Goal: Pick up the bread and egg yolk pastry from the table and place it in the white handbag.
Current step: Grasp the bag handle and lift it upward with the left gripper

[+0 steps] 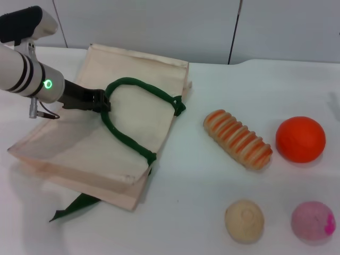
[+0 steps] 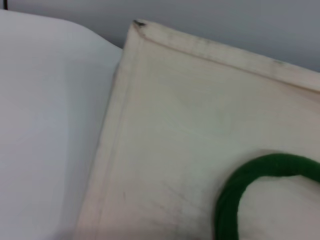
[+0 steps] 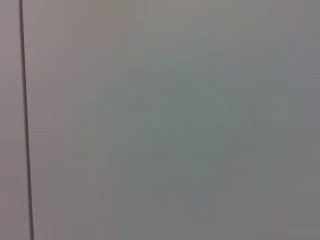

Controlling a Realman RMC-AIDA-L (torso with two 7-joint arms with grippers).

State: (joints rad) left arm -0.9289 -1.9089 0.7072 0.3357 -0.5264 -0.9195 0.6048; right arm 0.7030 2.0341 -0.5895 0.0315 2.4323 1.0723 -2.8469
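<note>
The white handbag [image 1: 133,122] lies flat at the table's left, with one green strap handle [image 1: 125,139] looped over its top and the other trailing out at the front. My left gripper [image 1: 104,101] is at the far bend of the top handle, and its dark fingers are closing on the strap. The left wrist view shows the bag's cloth [image 2: 190,125] and a curve of the handle [image 2: 240,185]. The striped bread [image 1: 237,139] lies to the right of the bag. The pale egg yolk pastry [image 1: 244,221] sits near the front edge. My right gripper is out of view.
A smooth orange ball [image 1: 300,138] sits to the right of the bread. A pink ball [image 1: 313,221] sits to the right of the pastry. A grey wall [image 1: 159,26] runs behind the table. The right wrist view shows only the plain wall [image 3: 160,120].
</note>
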